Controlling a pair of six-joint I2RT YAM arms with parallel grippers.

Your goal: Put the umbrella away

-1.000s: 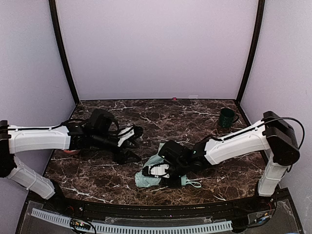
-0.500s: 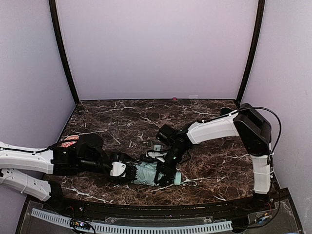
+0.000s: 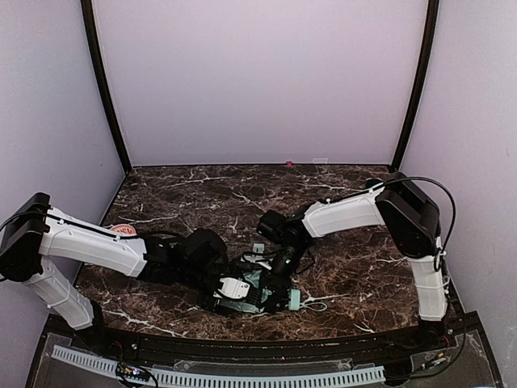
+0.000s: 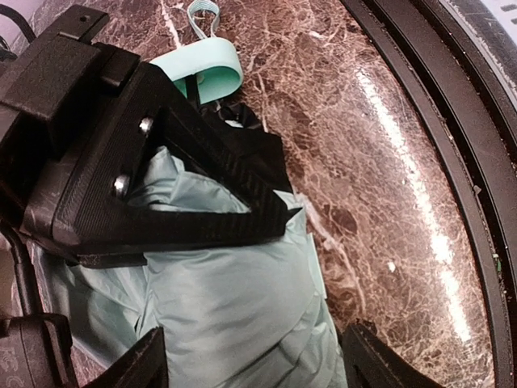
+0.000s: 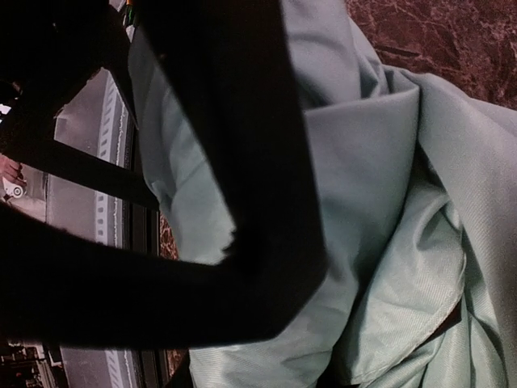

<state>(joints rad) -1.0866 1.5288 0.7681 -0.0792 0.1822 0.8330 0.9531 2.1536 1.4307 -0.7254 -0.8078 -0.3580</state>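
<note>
Convergence is the news here: 1 second ago the left arm sat well apart at 9 o'clock on the dark brown marble-patterned table [image 3: 186, 194]. Only the right arm was on the compact folding umbrella of pale mint-green fabric with black lining [image 3: 255, 279]. Now both arms meet over it at 6 o'clock, close to the near edge.

The left gripper [image 3: 242, 295] has come in from 8 o'clock. In its wrist view its 2 fingers are spread, 1 on each side of the bunched mint canopy [image 4: 226, 291], not yet pressing it. The right gripper [image 3: 273, 283] reaches down from 2 o'clock. A black triangular finger of it lies across the top of the fabric in the left wrist view. Its own camera shows little but that finger and folds of cloth [image 5: 380, 162], so I cannot tell whether it is pinching or merely resting.

The small mint handle [image 3: 294, 300] pokes out toward 4 o'clock, and the flat mint strap loop [image 4: 206, 69] trails beyond the bundle at 12 o'clock in the left wrist view.

As a judgement, the canopy is gathered but loose and unwrapped. The left arm's arrival suggests a 2-handed squeeze or roll comes next, and slack folds may slip out as it closes.
</note>
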